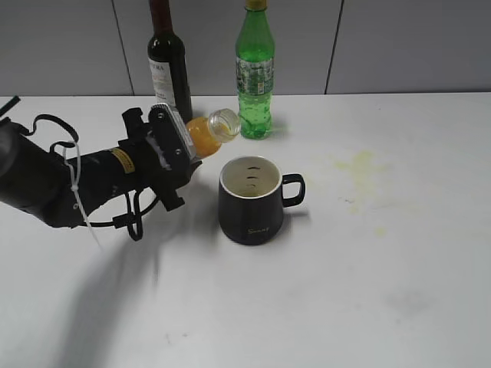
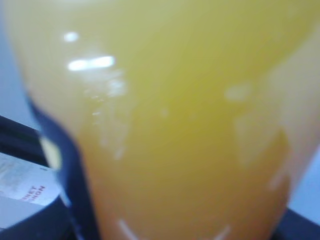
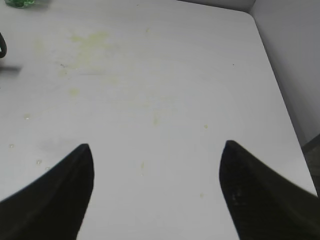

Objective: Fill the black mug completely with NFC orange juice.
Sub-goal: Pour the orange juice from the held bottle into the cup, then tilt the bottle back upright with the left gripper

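Observation:
The black mug [image 1: 252, 202] stands upright mid-table, handle to the right, its cream interior showing no juice. My left gripper [image 1: 175, 149] is shut on the NFC orange juice bottle [image 1: 207, 132], held tilted on its side above and left of the mug, its open mouth pointing right, near the mug's rim. The orange juice fills the left wrist view [image 2: 170, 125], blurred; the jaws are hidden there. My right gripper [image 3: 156, 150] is open and empty over bare table; it is out of the exterior view.
A dark wine bottle [image 1: 169, 61] and a green soda bottle [image 1: 255, 73] stand at the back, close behind the juice bottle. Yellowish stains [image 1: 360, 165] mark the table right of the mug. The table's right edge [image 3: 280, 100] shows in the right wrist view.

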`<state>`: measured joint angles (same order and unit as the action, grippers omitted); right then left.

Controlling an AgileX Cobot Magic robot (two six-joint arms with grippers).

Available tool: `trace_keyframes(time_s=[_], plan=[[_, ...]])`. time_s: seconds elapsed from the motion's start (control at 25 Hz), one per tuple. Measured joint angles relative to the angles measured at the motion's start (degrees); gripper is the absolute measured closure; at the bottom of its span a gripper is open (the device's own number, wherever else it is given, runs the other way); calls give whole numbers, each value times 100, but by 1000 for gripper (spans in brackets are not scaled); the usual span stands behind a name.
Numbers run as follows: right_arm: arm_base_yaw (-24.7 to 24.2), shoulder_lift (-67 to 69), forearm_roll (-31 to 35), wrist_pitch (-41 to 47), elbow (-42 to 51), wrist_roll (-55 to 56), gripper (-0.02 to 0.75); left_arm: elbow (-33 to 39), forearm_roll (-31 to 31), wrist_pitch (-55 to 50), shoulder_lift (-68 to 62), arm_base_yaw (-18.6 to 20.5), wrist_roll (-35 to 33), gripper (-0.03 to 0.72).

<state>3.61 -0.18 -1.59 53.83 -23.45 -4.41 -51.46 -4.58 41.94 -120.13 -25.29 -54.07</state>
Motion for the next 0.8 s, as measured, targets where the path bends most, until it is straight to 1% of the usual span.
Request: trace_keyframes(time_s=[0.2,0.36,0.64,0.8], plan=[[0,0,0,0,0,0,144,0,65,286,-11,0,-371,219],[0,0,0,0,0,0,144,0,285,317,-11,0,-660,219],[0,0,0,0,0,0,144,0,458,560,-11,0,-872,219],[0,0,0,0,0,0,145,0,458,593,-11,0,-1022,219]])
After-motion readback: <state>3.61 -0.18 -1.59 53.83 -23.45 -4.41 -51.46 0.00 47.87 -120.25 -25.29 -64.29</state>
